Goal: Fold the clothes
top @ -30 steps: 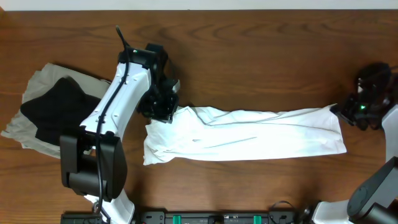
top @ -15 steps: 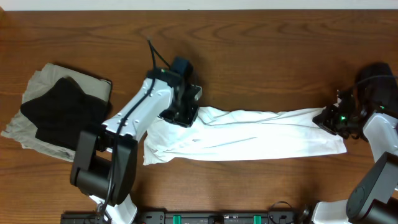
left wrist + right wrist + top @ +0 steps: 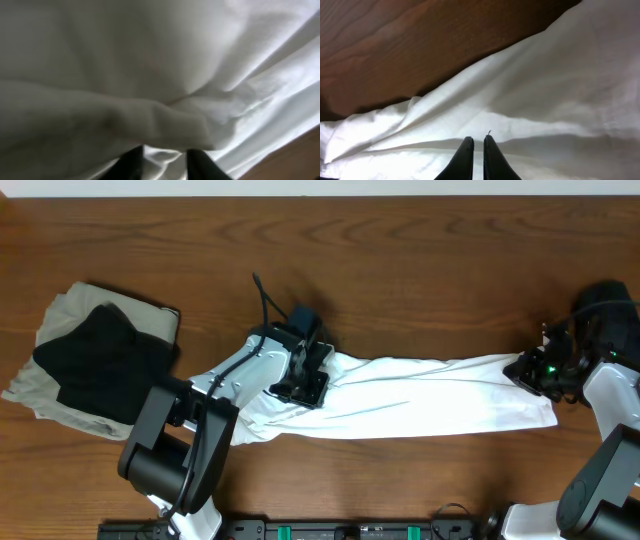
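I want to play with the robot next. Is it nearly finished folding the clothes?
Not yet. The white garment already lies as a long strip. The right gripper hovers over its right end; the left gripper has cloth between its fingers near the left end. Still to do: fold the strip shorter, and the rumpled beige and black clothes.

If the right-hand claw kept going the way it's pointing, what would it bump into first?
The white garment: the right gripper has its near-shut tips above the cloth, with a raised fold right ahead. Beyond lies the table, though depth is unclear.
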`<state>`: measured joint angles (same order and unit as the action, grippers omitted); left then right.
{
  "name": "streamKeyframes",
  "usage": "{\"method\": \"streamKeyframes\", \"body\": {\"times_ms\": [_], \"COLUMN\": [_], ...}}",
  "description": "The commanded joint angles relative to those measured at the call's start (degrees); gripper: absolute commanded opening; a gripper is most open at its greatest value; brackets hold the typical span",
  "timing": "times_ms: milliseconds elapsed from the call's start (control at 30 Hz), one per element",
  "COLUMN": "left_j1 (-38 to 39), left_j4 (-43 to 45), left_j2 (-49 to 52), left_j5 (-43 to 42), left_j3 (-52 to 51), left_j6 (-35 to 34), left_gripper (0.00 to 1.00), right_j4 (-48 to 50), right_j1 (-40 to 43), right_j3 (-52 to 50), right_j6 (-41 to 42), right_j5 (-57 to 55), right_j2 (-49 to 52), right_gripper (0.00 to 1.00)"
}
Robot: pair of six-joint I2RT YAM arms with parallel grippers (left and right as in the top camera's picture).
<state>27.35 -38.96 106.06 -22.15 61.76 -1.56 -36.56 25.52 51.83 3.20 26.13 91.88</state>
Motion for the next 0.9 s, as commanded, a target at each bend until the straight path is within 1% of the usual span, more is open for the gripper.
{"method": "streamKeyframes", "body": {"times_ms": [0,67,167,300,367,433,467,500,633,700,800,867], "left_j1": [0.0,0.0,0.0,-0.1,-0.4,-0.9,-1.2,-1.6,-3.1,-3.2,-3.2,-3.2], "left_j4": [-1.1,-1.9,-4.0,-5.1,-5.1,-5.1,-5.1,-5.0,-5.2,-5.6,-5.8,-6.0], "left_j2": [0.0,-0.6,-2.2,-6.4,-9.3,-11.6,-12.5,-13.2,-13.6,-13.6,-13.6,-13.6], "left_j5": [0.1,0.1,0.6,3.3,5.5,8.2,9.2,9.8,9.6,8.0,5.0,3.0], "left_j3": [-0.7,-0.5,0.2,0.8,0.8,0.8,0.8,0.8,0.7,0.7,0.7,0.6], "left_j6": [-0.2,-0.2,0.0,0.0,0.0,0.0,0.0,0.0,-1.9,-2.2,-2.2,-2.3], "left_gripper": [0.34,0.34,0.34,0.34,0.35,0.43,0.46,0.48,0.47,0.48,0.48,0.48], "right_j4": [0.3,0.5,-0.2,-1.6,-3.3,-5.5,-6.8,-7.7,-10.0,-10.4,-8.5,-7.5], "right_j1": [-0.4,-0.3,0.6,3.5,4.9,6.1,6.6,7.0,8.2,8.6,8.7,8.7], "right_j3": [-0.3,-0.2,0.7,4.0,6.3,8.3,9.1,9.5,9.0,8.7,8.3,8.3], "right_j6": [-0.3,0.2,3.8,4.7,4.1,0.7,-1.0,-1.1,-2.7,-2.7,-3.9,-6.3], "right_j5": [0.6,-0.5,-5.0,-4.5,-4.5,-4.5,-4.6,-4.9,-7.5,-10.9,-11.5,-11.5], "right_j2": [0.2,0.2,-0.7,-3.0,-4.2,-5.2,-5.6,-5.8,-5.0,-3.9,-2.1,-0.5], "right_gripper": [0.11,0.16,0.23,0.29,0.4,0.49,0.49,0.47,0.47,0.47,0.46,0.45]}}
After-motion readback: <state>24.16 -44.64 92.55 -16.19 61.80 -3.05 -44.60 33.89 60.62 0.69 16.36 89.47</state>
